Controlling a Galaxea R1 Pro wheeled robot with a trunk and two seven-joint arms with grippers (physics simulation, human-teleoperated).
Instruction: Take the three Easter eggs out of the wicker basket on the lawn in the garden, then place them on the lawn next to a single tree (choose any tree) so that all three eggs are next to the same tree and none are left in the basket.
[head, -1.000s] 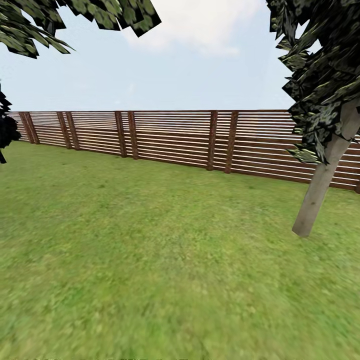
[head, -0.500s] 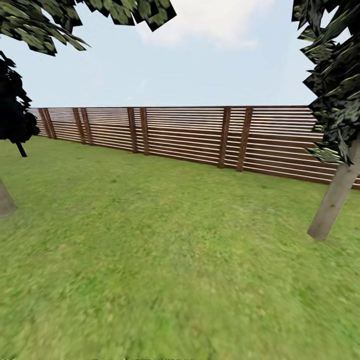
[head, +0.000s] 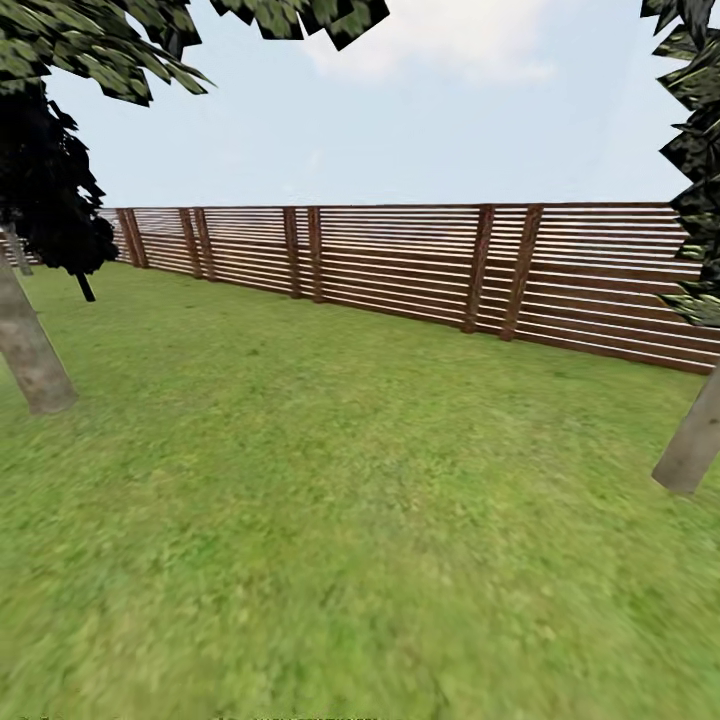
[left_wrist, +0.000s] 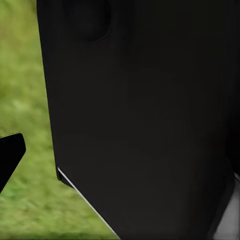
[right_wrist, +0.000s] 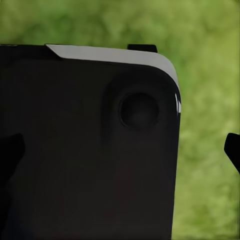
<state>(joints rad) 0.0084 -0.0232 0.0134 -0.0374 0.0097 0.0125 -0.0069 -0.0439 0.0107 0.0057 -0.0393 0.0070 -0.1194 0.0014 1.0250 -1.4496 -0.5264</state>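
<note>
Since no basket or eggs appear on the lawn (head: 350, 500), treat the task as not visibly begun; two trees, (head: 30, 350) and (head: 692, 450), stand well apart. You cannot tell either pincer's opening or load.

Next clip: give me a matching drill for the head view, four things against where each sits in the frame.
Things:
1. slat fence
2. near trunk with a dark shrub behind it
3. trunk cut off by the frame edge
4. lawn

Places:
A. right edge
B. across the middle
C. left edge
D. lower half

Pairs: 1-B, 2-C, 3-A, 4-D
</note>
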